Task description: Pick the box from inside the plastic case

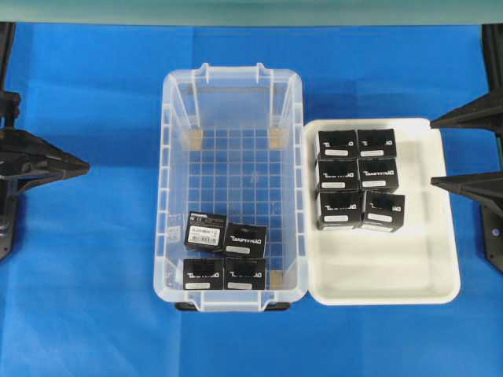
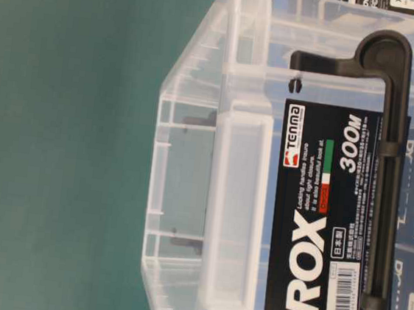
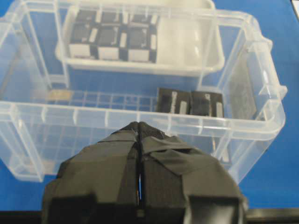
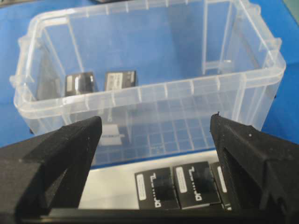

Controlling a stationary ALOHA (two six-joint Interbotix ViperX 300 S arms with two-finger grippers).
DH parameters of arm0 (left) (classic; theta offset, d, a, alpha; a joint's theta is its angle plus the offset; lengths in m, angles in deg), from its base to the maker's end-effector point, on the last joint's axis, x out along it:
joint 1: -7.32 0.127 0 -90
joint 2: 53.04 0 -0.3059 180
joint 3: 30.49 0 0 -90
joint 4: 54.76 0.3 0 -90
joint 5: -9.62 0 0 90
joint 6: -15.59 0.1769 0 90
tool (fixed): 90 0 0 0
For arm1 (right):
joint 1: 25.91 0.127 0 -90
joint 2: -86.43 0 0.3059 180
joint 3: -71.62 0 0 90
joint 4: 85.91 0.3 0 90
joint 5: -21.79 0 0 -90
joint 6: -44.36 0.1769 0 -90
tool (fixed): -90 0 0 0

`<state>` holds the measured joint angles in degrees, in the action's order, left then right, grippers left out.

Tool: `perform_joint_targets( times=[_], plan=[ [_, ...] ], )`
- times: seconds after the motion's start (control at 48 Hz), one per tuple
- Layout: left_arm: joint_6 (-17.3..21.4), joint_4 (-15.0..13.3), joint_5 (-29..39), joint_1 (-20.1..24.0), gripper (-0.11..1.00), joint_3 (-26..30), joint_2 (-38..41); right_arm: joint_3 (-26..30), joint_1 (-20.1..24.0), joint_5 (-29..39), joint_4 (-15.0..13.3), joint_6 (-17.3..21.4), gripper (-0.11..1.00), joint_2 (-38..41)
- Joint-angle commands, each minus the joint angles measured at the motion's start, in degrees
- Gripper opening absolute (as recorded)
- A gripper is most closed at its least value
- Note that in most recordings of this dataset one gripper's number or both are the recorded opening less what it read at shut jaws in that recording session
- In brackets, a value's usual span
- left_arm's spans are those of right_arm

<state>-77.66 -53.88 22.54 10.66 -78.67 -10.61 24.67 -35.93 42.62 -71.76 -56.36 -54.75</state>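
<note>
Plastic case sits mid-frame in the overhead view on the blue desk. Four black boxes are bunched in its lower end: the box w/ white lettering is upper right of that group, touching the barcode-sticker box at its left, and two more sit below near the case's bottom wall. Upper half of the grid floor is bare. White tray lies just right of the case w/ six boxes in its upper left; lower part bare. Left claw pressed together, outside the near rim. Right claw spread wide, above the tray, short of the case's wall.
</note>
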Motion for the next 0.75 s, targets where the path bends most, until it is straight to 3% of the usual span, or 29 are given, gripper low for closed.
perform_joint_targets(
  times=[0.0, 0.729],
  plan=[
    [0.09, 0.09, -0.44, 0.09, -0.06, 1.67, 0.26, 0.09, 0.00, -0.26, 0.18, 0.09, 0.95, -0.26],
    [0.79, 0.09, 2.37, -0.97, -0.06, 1.41, -1.58, -2.37, 0.00, 0.44, 0.18, 1.58, 0.94, -9.14]
  ],
)
